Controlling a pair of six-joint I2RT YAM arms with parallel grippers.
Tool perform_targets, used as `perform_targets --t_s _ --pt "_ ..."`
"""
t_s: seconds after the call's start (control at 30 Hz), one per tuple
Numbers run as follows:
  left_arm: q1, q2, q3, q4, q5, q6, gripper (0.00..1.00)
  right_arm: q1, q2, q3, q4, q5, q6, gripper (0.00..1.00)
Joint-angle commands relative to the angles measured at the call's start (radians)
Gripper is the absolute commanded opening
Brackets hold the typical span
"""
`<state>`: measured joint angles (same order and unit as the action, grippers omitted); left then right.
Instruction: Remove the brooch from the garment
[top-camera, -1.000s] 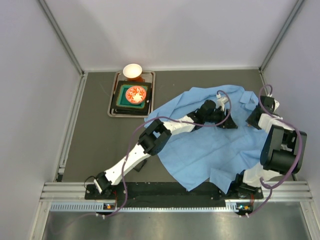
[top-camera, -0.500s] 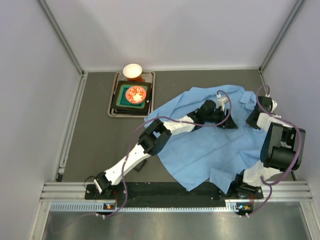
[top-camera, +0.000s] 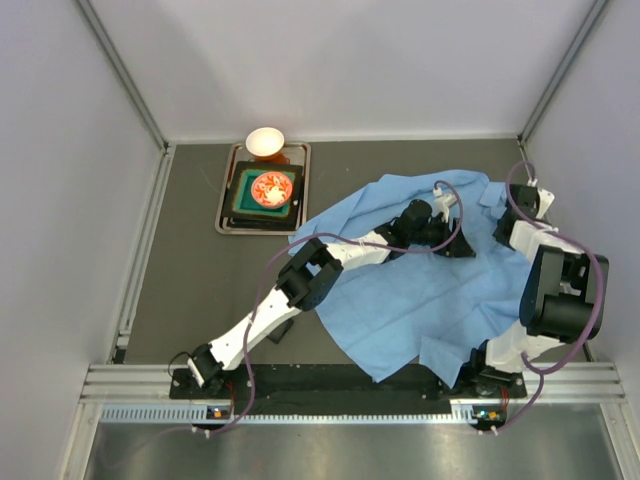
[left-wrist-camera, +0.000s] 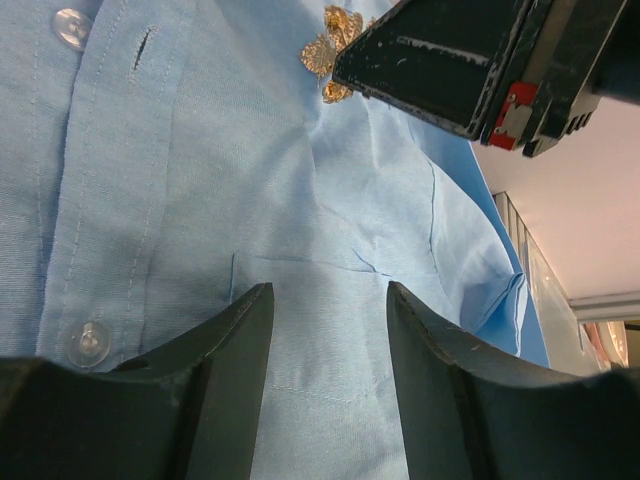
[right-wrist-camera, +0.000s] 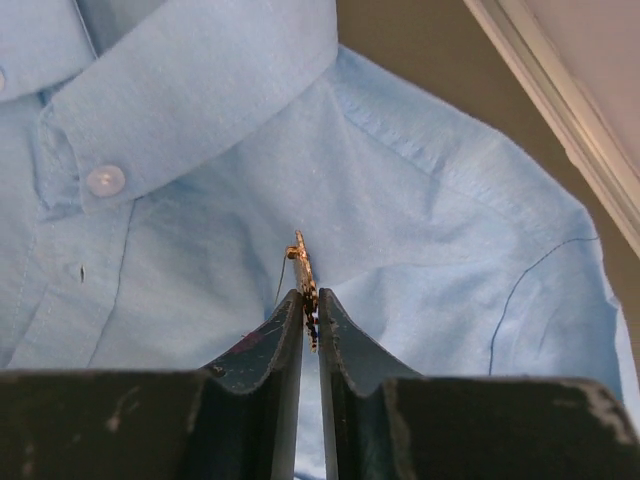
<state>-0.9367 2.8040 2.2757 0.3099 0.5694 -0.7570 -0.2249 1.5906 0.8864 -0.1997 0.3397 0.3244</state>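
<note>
While left jaws gape, right jaws pinch the thin gilt brooch edge-on.

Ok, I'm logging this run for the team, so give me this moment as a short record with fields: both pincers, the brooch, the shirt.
right pincer: shut on the small gold-silver metal brooch, gripped edge-on
left pincer: open, holding nothing, fingers apart over the shirt front
garment: large light blue collared shirt of thin wrinkled fabric, spread on the table under both arms
brooch place: just below the collar, beside the button placket
pin: cannot tell whether it is free of the fabric
</note>
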Motion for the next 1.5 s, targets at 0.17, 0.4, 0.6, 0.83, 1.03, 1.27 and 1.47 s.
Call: perform_targets --t_s 0.17,0.4,0.6,0.83,1.03,1.27,1.47 --pt "-0.004 -0.027 0.036 0.021 0.026 0.008 0.55 0.025 -0.052 0.106 0.013 0.061 -0.025 0.09" --pt "-0.002 -0.144 0.018 -0.061 0.02 0.116 0.56 0.093 -0.127 0.126 -0.05 -0.056 -0.004 0.09" --pt "0.027 -0.417 -0.147 -0.157 -0.025 0.162 0.77 0.15 -0.165 0.095 -0.009 -0.329 0.021 0.09" --pt "0.033 -0.979 -0.735 -0.092 -0.127 0.13 0.73 0.306 -0.243 0.051 0.101 -0.562 0.089 0.08" --pt "0.048 -1.323 -0.99 -0.417 -0.305 0.228 0.69 0.37 -0.314 -0.09 0.316 -0.778 0.117 0.08" --pt "0.238 -1.603 -1.203 -0.537 -0.325 0.118 0.68 0.554 -0.158 -0.101 0.594 -1.042 0.199 0.08" --pt "0.415 -1.709 -1.315 -0.505 -0.198 0.013 0.6 0.686 -0.126 -0.076 0.691 -1.1 0.231 0.08"
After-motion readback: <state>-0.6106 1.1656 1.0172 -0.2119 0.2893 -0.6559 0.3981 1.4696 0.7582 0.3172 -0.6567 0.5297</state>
